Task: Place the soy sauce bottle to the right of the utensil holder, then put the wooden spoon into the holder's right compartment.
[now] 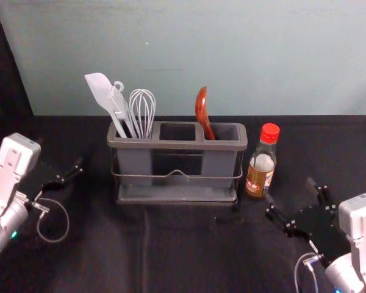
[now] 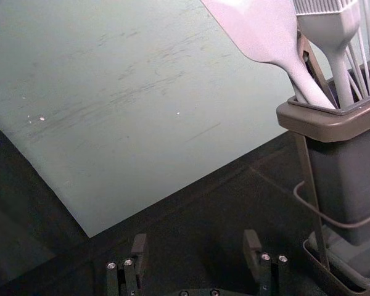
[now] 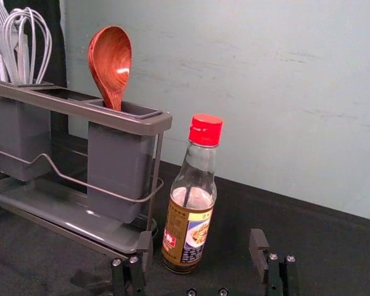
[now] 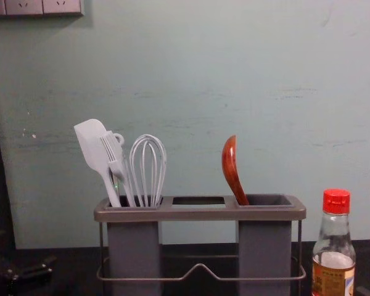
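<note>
the dark grey, rectangular utensil holder (image 1: 183,145) has the reddish-brown, glossy wooden spoon (image 1: 202,110) standing tilted in its right compartment. just right of the holder, the clear glass soy sauce bottle with a red cap (image 1: 261,174) stands upright. the black right gripper (image 1: 290,190) is right of the holder and nearer the robot, fingers spread apart with nothing between them. the black left gripper (image 1: 60,152) is left of the holder, its fingers apart too.

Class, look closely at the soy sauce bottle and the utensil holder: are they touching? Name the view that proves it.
Apart. The chest view shows a narrow, see-through gap between the soy sauce bottle and the right end of the utensil holder.
</note>
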Tool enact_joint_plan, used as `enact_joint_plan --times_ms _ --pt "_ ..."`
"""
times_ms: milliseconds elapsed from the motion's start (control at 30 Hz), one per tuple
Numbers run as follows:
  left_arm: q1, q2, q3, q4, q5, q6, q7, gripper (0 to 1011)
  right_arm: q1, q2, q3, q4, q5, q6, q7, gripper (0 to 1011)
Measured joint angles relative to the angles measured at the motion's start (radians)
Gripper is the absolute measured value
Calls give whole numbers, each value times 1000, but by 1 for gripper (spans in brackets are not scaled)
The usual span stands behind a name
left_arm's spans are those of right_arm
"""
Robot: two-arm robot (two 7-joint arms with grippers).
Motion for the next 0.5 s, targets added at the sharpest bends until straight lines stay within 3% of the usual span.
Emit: enact_joint_plan --times_ms 500 --pt "0 0 0 0 0 0 0 1011 0 0 0 0 0 -1 -1 1002"
